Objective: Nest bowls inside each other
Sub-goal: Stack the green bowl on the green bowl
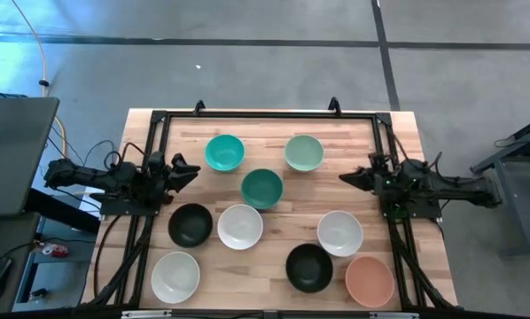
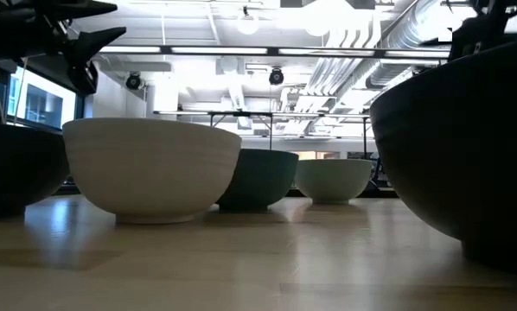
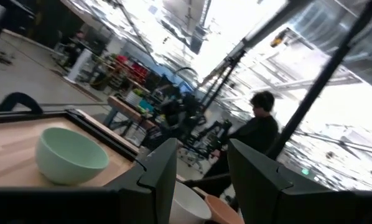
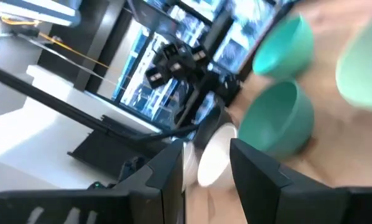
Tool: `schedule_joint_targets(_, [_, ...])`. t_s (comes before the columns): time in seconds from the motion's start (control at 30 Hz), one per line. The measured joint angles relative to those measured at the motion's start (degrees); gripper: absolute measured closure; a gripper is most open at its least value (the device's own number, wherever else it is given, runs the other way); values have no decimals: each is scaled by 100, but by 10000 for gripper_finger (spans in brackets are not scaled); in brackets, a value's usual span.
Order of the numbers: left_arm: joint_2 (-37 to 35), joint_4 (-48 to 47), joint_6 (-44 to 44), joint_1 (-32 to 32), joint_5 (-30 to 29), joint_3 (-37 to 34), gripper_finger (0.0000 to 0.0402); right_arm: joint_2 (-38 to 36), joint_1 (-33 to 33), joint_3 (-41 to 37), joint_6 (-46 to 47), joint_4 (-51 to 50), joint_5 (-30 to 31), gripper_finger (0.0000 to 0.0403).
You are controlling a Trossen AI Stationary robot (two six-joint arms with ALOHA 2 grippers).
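Left gripper (image 1: 192, 170): at the left edge of the pale wooden slatted table (image 1: 274, 124), fingers apart, holding nothing, level with and just left of the dark teal round smooth bowl (image 1: 261, 188). Its two dark fingers (image 3: 161, 167) show a clear gap in the left wrist view.

Right gripper (image 1: 345, 178): at the right edge of the table, across from the left gripper, fingers apart, holding nothing; the dark teal bowl lies between the two grippers.

Bowls, placed from the dark teal bowl, all upright, all separate, none nested:
- Bright teal round smooth bowl (image 1: 224, 152): toward the far edge and left, close by.
- Pale mint green round smooth bowl (image 1: 304, 152): toward the far edge and right.
- White round smooth bowl (image 1: 240, 226): just nearer the front edge, slightly left.
- Black round smooth bowl (image 1: 190, 225): left of that white bowl, nearly touching it.
- Second white bowl (image 1: 340, 233): toward the front and right.
- Second black bowl (image 1: 309, 267): farther front, right of centre.
- Salmon-pink round smooth bowl (image 1: 370, 281): front right corner, beside the second black bowl.
- Third white bowl (image 1: 175, 276): front left corner.

A seated person (image 3: 254, 127) shows beyond the table in the left wrist view.
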Motion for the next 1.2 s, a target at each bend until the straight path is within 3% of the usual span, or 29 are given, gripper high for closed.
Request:
schedule_joint_targets(0.2, [0, 2, 126, 0, -441, 1, 271, 334, -231, 845, -1299, -751, 28, 279])
schedule_joint_targets(0.4, [85, -248, 152, 0, -719, 350, 271, 1427, -505, 2103, -1879, -2431, 146, 279])
schedule_joint_targets(0.77, [969, -3136, -101, 6, -1058, 2187, 271, 3913, -1172, 4328, -2969, -2916, 262, 279])
schedule_joint_targets(0.9, [1362, -4070, -152, 175, -1111, 2776, 271, 4725, -1503, 5214, -3041, -3923, 265, 279])
schedule_joint_targets(1.07, [1732, -4461, -33, 546, -883, 3088, 271, 5594, -1835, 5955, -3005, -5334, 268, 279])
schedule_joint_targets(1.2, [1930, -4484, 562, 876, -737, 3106, 271, 5977, -1910, 6060, -3075, -5423, 268, 279])
